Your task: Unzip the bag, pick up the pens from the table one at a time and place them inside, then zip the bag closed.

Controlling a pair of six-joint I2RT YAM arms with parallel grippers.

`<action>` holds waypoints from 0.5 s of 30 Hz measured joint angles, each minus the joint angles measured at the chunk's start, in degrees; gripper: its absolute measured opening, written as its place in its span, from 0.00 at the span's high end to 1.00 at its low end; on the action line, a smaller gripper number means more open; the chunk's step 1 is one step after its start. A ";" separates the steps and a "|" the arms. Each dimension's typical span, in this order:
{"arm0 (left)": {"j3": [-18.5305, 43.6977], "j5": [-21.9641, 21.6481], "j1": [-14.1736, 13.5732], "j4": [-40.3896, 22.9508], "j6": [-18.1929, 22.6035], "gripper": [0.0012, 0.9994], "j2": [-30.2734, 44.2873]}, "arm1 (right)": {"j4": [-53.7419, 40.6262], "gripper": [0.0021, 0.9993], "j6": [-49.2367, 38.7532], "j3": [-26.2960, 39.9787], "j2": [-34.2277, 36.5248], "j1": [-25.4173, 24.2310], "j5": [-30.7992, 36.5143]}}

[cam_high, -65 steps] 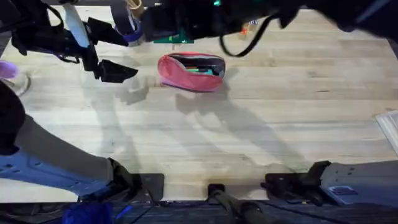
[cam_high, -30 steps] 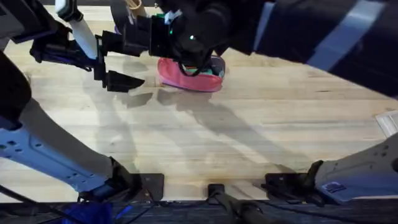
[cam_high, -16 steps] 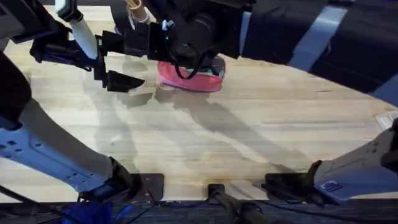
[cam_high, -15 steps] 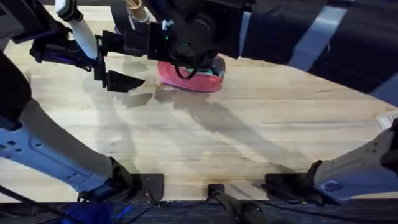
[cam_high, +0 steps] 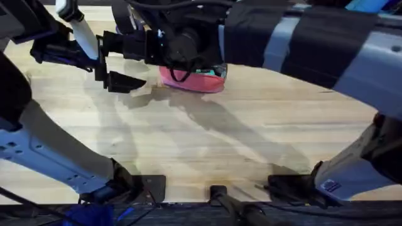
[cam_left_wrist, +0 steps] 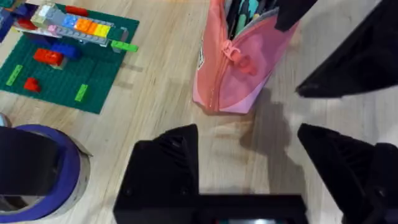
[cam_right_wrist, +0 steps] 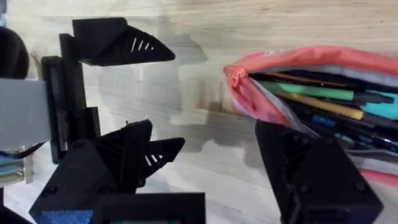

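Observation:
The pink bag [cam_high: 196,81] lies unzipped on the table [cam_high: 251,138], its mouth gaping in the right wrist view [cam_right_wrist: 249,99]. Several pens [cam_right_wrist: 323,96] in green, yellow, teal and dark colours lie inside it, and their tips also show in the left wrist view [cam_left_wrist: 249,12]. My left gripper [cam_left_wrist: 249,165] is open, low over the wood just left of the bag's [cam_left_wrist: 233,74] end. My right gripper [cam_right_wrist: 199,180] is open and hangs over that same end of the bag, one finger in front of the bag's side. The right arm [cam_high: 264,37] reaches across and covers the bag's top.
A green brick baseplate [cam_left_wrist: 62,68] with coloured bricks lies beyond the bag's left end. A purple tape roll [cam_left_wrist: 37,180] stands close beside the left gripper. The two grippers face each other a short way apart [cam_right_wrist: 118,40]. Bare wood stretches towards the front edge.
The right arm has swung in from the back right and now hangs low over the bag, hiding its back part. The left gripper shifted slightly right earlier and has since held still.

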 joint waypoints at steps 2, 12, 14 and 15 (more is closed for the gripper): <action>0.00 0.00 0.00 0.02 0.00 0.01 0.00 | 0.59 0.00 0.01 0.00 0.59 0.02 0.02; 0.00 0.00 0.00 0.00 0.00 0.01 0.00 | 4.81 0.00 0.02 0.00 6.13 -0.20 0.78; 0.00 0.00 0.00 0.00 0.00 0.01 0.00 | 5.48 0.00 0.02 0.00 7.06 -0.28 1.60; 0.00 0.00 0.00 0.00 0.00 0.01 0.00 | 5.74 0.00 0.02 0.00 7.41 -0.34 1.97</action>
